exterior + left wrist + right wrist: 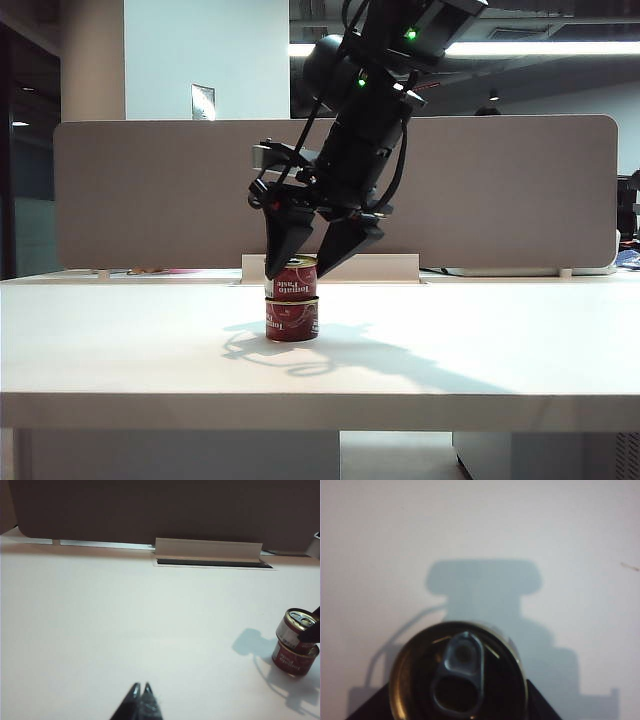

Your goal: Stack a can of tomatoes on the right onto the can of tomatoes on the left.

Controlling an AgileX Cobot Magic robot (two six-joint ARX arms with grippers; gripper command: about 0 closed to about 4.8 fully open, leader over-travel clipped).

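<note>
release step: right pincer [310,262] spreading apart around top can [291,277], sitting on bottom can [292,319]; left pincer [140,700] together, idling; next needing straight lift.

I read "Tomato Paste", upside down, on the top can [291,279]; the bottom can's [292,320] label is illegible.

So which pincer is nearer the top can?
Right. The right pincer straddles the top can, fingers on either side. The left pincer sits far off across the table, shut.
</note>
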